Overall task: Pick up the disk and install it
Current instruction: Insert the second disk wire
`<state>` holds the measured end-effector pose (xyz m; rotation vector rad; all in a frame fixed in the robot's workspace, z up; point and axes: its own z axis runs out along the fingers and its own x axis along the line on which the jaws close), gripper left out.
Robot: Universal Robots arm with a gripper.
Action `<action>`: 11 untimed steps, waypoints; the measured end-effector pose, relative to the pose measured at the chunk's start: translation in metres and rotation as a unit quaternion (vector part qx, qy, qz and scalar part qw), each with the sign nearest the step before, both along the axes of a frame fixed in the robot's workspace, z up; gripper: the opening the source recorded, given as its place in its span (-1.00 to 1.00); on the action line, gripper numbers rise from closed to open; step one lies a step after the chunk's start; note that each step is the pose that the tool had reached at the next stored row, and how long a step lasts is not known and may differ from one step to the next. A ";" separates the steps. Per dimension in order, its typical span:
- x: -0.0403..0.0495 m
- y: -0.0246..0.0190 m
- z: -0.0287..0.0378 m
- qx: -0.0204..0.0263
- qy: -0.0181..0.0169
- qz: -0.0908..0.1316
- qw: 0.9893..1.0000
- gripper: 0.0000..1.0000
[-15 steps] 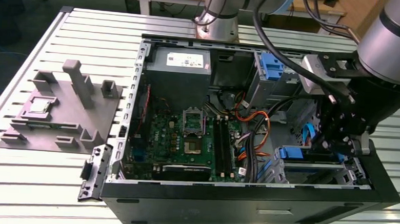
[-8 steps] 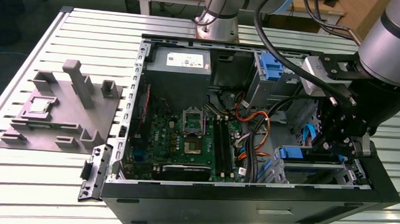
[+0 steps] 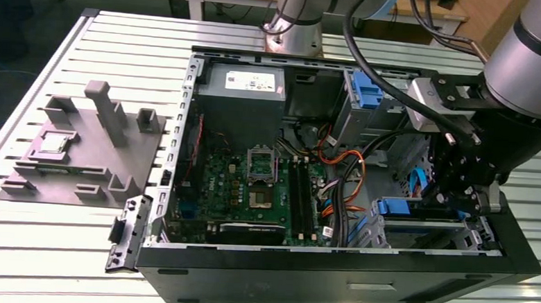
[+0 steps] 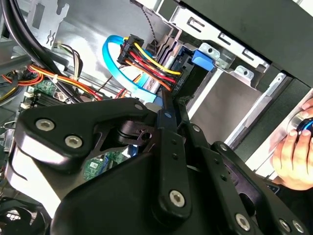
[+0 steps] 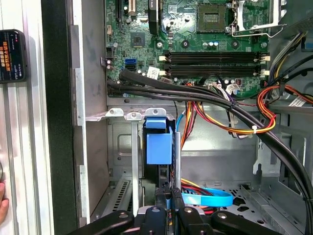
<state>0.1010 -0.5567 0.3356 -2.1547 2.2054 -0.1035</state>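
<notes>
On the exterior view's left, we are seeing a grey fixture block (image 3: 85, 149) lying on the slatted table (image 3: 25, 236), beside the open computer case (image 3: 339, 266) with its green motherboard (image 3: 250, 185). Toward the exterior view's right, our gripper (image 3: 458, 196) is reaching down into the drive bay at the case's front corner. In the first wrist view its fingers are pinching closed on the edge of the disk (image 5: 159, 147), which is standing upright in the bay slot, blue rail showing. In the second wrist view a person's hand (image 4: 296, 156) is resting beside the case.
</notes>
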 end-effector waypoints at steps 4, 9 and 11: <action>0.0000 -0.0006 -0.0011 0.000 0.000 0.000 1.000 -0.68; 0.0000 -0.0010 -0.0017 0.001 0.000 0.000 1.000 -0.68; 0.0000 -0.0010 -0.0015 0.001 0.000 0.000 1.000 -0.68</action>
